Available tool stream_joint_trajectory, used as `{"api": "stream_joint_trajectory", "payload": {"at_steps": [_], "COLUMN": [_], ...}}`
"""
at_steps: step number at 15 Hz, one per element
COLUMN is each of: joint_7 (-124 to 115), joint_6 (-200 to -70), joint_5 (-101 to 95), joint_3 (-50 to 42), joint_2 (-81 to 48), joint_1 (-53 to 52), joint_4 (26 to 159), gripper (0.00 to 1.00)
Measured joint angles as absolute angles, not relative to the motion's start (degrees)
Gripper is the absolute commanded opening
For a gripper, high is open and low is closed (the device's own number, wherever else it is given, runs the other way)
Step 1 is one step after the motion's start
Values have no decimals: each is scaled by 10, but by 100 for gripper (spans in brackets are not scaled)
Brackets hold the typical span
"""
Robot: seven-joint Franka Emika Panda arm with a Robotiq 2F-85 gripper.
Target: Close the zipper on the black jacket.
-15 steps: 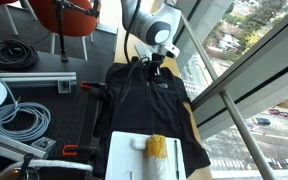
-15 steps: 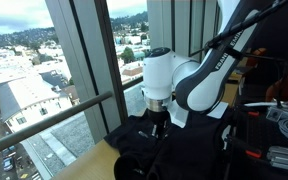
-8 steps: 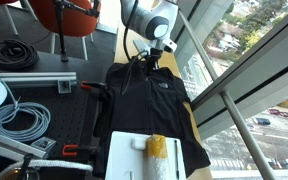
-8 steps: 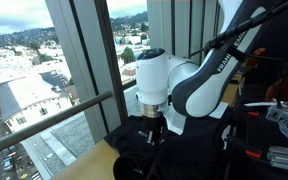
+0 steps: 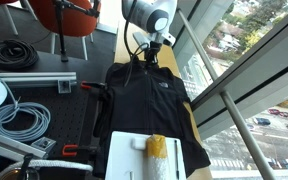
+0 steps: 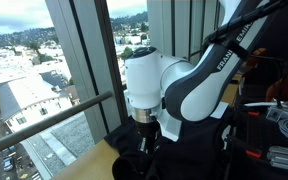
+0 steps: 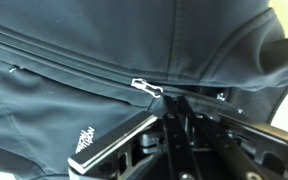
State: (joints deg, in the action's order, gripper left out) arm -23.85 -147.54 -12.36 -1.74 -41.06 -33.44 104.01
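while the gripper (image 7: 170, 103) sits at the zipper (image 7: 145, 87) pull, black jacket (image 5: 169, 112) laid flat, finger state unclear

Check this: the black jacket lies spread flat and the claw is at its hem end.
Wrong on the end. The black jacket does lie spread flat, but the claw is at its collar end, far from the hem, as an exterior view shows.

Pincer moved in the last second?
Yes. The pincer has slid up the black jacket toward its collar, away from the white chest logo.
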Motion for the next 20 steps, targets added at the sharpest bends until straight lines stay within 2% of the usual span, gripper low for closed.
{"api": "stream_joint_trajectory", "payload": {"at_steps": [20], "joint_7": [-248], "joint_6": [-1475], "joint_5": [-124], "joint_3": [-10], "joint_2": [-438], "joint_1": [-392], "joint_4": [979], "gripper": [2]}}
